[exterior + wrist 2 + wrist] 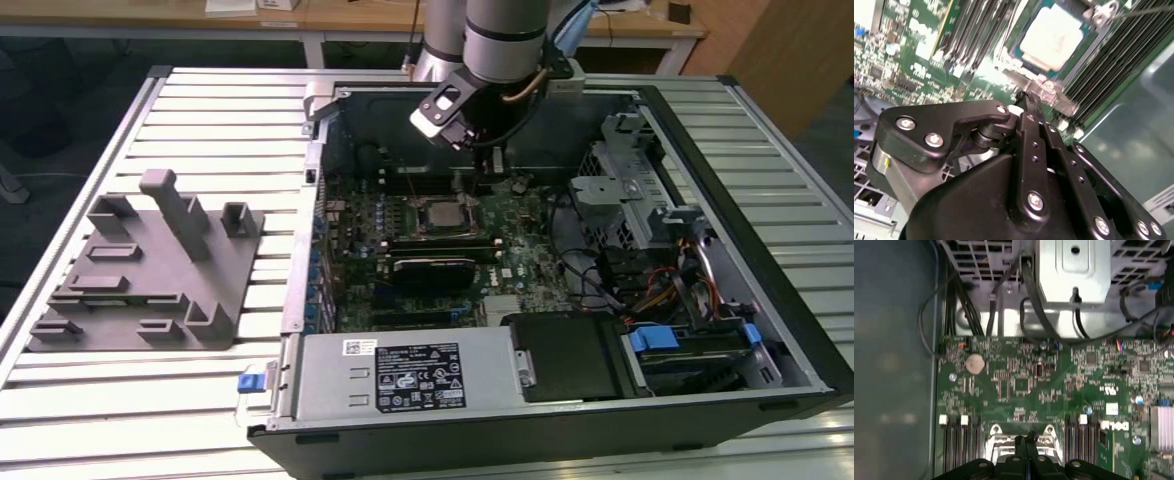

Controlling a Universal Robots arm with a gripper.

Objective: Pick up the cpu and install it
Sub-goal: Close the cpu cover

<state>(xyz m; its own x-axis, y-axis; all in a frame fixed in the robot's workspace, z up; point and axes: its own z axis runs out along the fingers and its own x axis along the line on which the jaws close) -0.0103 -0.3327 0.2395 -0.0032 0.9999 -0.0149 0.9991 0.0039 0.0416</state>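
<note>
We see the silver square cpu (pixel 439 213) on the green motherboard (pixel 521 225), inside the open black case (pixel 534 440) on the slatted metal table (pixel 214 120).

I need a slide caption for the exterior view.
The claw hovers near the cpu seated on the motherboard in an open case.
</note>
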